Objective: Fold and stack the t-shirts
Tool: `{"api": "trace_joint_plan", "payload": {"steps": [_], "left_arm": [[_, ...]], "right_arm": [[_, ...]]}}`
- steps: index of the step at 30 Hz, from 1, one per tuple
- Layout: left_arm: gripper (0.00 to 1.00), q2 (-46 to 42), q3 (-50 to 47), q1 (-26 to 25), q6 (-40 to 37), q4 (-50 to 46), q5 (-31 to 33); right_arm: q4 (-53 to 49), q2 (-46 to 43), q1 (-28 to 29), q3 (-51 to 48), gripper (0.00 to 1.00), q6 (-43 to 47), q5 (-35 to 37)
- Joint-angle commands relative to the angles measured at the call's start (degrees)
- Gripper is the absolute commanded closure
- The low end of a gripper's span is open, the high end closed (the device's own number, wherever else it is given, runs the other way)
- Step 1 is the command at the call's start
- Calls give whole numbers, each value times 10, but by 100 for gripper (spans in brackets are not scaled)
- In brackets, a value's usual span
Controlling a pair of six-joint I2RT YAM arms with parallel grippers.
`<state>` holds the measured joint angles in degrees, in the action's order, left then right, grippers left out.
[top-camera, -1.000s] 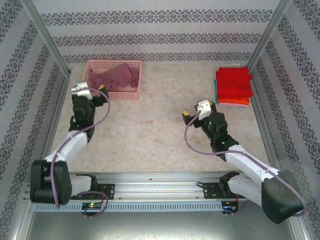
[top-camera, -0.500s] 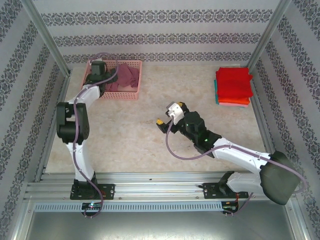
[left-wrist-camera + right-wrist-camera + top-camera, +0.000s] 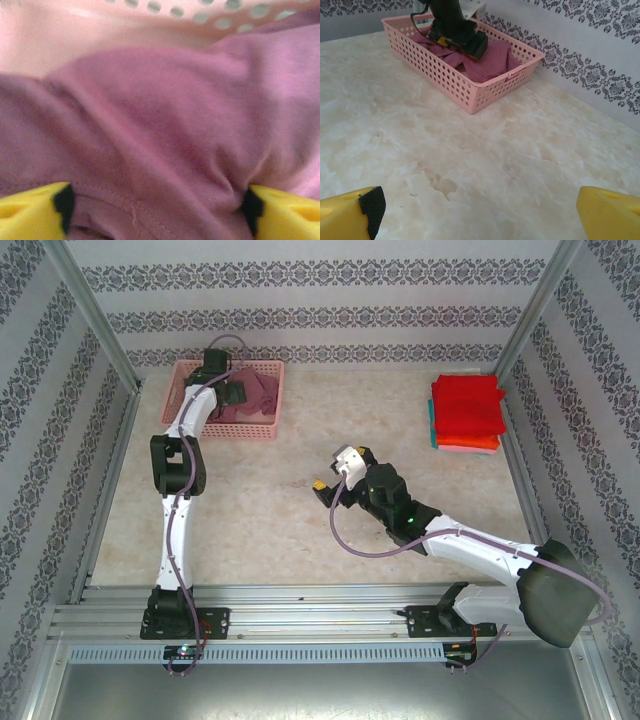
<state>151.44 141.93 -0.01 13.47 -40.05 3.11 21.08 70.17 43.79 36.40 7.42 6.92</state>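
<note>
A crumpled maroon t-shirt (image 3: pixel 258 390) lies in the pink lattice basket (image 3: pixel 240 430) at the back left. My left gripper (image 3: pixel 225 390) reaches down into the basket. In the left wrist view its yellow fingers (image 3: pixel 35 210) stand wide apart, pressed into the maroon t-shirt (image 3: pixel 165 115), with a bunched fold of cloth between them. At the back right sits a stack of folded t-shirts: red (image 3: pixel 467 405) on top, orange (image 3: pixel 470 443) and teal (image 3: pixel 432 425) edges below. My right gripper (image 3: pixel 332 478) hovers open over the bare middle of the table, holding nothing.
The right wrist view looks across the marble tabletop (image 3: pixel 485 165) to the basket (image 3: pixel 470 90), with the left gripper (image 3: pixel 457 37) on the maroon t-shirt (image 3: pixel 490 62) inside it. Patterned walls and metal posts enclose the table on three sides.
The left arm has stretched from beside the basket into it, down onto the maroon shirt, and its jaws have begun narrowing. The right gripper moved left toward the table's middle, then held still.
</note>
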Motion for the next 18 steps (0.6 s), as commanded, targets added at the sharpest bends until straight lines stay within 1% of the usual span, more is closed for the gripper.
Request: {"api": "trace_joint_plan", "payload": {"steps": [1, 2, 4, 9, 11, 18], "left_arm": [[37, 12, 23, -1, -5, -89, 12], [46, 13, 22, 0, -5, -91, 16], [60, 13, 21, 4, -5, -95, 20], [85, 12, 22, 27, -11, -114, 22], [88, 9, 22, 38, -15, -122, 22], [88, 4, 17, 77, -9, -132, 24]], "right_arm": [[-4, -3, 7, 2, 2, -11, 12], [-5, -2, 7, 2, 2, -9, 12], [-6, -1, 7, 2, 2, -8, 12], [-9, -1, 7, 2, 2, -9, 16], [-9, -1, 7, 2, 2, -10, 16], [-9, 7, 7, 3, 2, -17, 14]]}}
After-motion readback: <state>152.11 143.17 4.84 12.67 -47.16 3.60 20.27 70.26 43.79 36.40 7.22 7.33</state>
